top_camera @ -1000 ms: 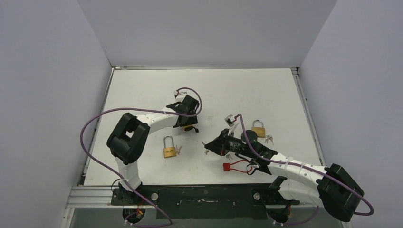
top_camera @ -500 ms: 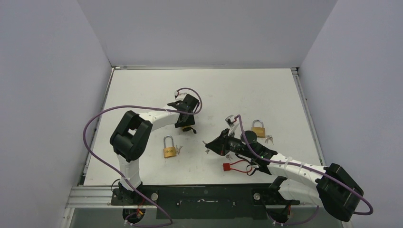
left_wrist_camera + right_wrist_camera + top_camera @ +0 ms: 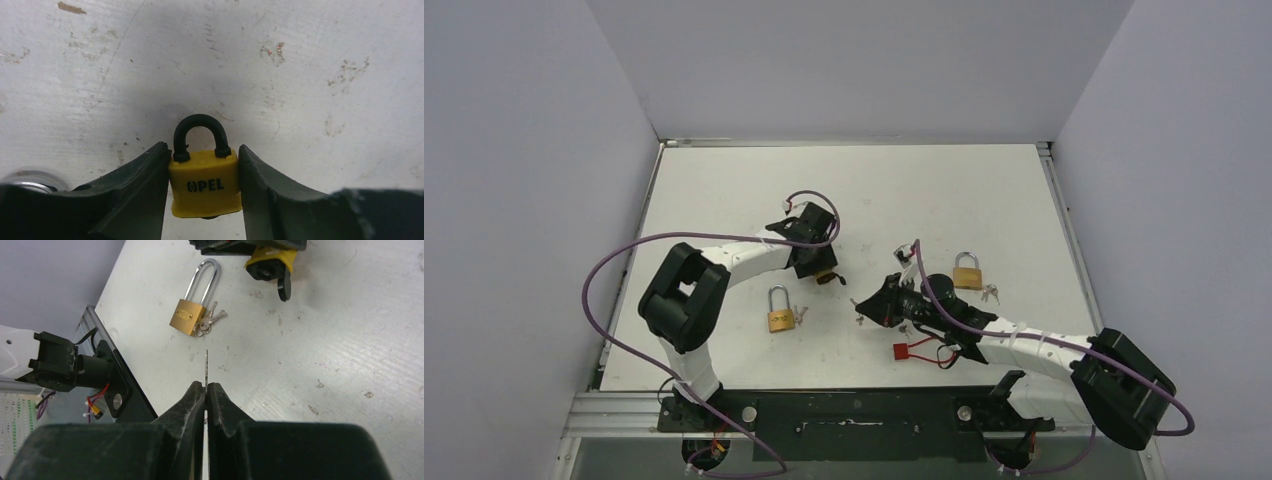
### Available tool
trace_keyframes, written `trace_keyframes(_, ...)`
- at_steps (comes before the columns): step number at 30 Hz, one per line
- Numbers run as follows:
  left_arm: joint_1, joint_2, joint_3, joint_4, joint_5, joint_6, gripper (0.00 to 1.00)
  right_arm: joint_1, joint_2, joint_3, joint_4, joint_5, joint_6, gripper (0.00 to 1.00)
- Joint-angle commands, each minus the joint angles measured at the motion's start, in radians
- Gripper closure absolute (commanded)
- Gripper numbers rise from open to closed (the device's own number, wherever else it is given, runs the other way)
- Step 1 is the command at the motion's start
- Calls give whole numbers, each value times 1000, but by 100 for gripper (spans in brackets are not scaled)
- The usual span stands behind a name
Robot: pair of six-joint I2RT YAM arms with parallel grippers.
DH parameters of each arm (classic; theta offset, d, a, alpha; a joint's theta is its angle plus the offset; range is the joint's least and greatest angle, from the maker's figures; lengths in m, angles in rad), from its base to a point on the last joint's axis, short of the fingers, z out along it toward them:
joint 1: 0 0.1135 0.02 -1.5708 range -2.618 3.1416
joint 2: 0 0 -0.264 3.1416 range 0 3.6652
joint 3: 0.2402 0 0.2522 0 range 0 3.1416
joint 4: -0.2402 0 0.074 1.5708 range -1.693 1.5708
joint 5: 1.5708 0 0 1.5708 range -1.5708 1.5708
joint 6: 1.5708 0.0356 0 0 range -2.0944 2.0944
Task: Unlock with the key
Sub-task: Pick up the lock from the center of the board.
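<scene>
A small yellow padlock (image 3: 204, 182) with a black shackle (image 3: 200, 122) sits between the fingers of my left gripper (image 3: 202, 148), which is shut on its two sides. From above, this padlock (image 3: 827, 279) is at the table's middle, under the left gripper (image 3: 821, 272). My right gripper (image 3: 206, 386) is shut on a thin key (image 3: 206, 365), seen edge-on and sticking out past the fingertips. In the right wrist view the yellow padlock (image 3: 272, 259) is ahead at the top, its bottom face turned toward the key. The right gripper (image 3: 862, 303) is a short way to the right of the lock.
A brass padlock (image 3: 778, 312) with a bunch of keys (image 3: 800, 316) lies near the left arm. A second brass padlock (image 3: 967, 272) with keys (image 3: 990, 293) lies to the right. A red tag (image 3: 903, 351) lies under the right arm.
The left gripper has closed on the yellow padlock and shifted slightly. The right arm has edged a little with the key still pinched.
</scene>
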Motion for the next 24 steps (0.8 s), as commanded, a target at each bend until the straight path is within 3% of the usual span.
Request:
trace_keyframes(1,3,-102,-16,113,73,-111,100,34,72,69,67,61,55,100)
trace_keyframes(8,1,-152,-57,174,152,-168,100,97,188,136,79,113,80,100)
trace_keyframes(24,-6,-263,-171,215,204,-189,100,61,352,238,76,192,94,100)
